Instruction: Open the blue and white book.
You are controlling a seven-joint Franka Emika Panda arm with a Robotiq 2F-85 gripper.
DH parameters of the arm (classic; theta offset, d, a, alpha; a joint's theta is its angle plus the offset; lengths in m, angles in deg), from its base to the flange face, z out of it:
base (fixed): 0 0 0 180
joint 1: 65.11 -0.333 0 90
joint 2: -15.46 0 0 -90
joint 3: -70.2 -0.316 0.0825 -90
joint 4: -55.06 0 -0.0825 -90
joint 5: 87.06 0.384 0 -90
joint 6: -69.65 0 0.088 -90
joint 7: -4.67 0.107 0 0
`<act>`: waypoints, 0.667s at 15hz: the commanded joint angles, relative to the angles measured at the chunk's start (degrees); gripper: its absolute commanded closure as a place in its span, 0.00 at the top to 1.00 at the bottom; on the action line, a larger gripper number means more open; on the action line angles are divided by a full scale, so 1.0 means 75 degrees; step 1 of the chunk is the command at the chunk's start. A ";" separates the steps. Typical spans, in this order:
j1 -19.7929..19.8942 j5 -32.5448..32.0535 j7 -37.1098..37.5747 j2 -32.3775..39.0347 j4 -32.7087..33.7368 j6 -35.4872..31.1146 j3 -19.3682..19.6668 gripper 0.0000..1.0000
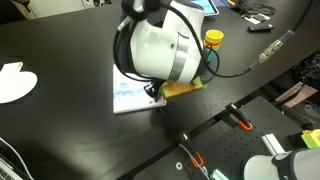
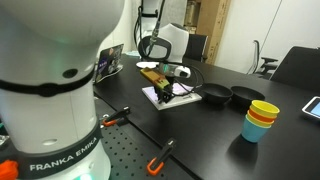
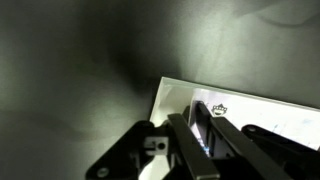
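"Where was the blue and white book (image 1: 128, 96)?"
"It lay flat on the black table (image 1: 70, 130), under the robot arm."
"And the gripper (image 1: 153, 92)?"
"Down low at the book's edge. It was closed."
"What was near?"
"A black bowl (image 2: 213, 96), just beside the book."

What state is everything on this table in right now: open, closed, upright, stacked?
blue and white book: lying flat, looks closed.
gripper: down at the book's edge; shut.
black bowls: upright, side by side.
cups: upright, stacked one in another.
white plate: lying flat, apart from the book.
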 commanded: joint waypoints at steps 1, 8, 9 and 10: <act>-0.1133 -0.0511 0.0619 0.0420 -0.0391 -0.1603 0.0779 0.11; -0.4853 0.0633 0.0537 0.1331 -0.0400 -0.2158 0.4347 0.11; -0.5411 0.0859 0.0539 0.1515 -0.0412 -0.1985 0.4872 0.11; -0.5961 0.1049 0.0567 0.1705 -0.0444 -0.1746 0.5406 0.11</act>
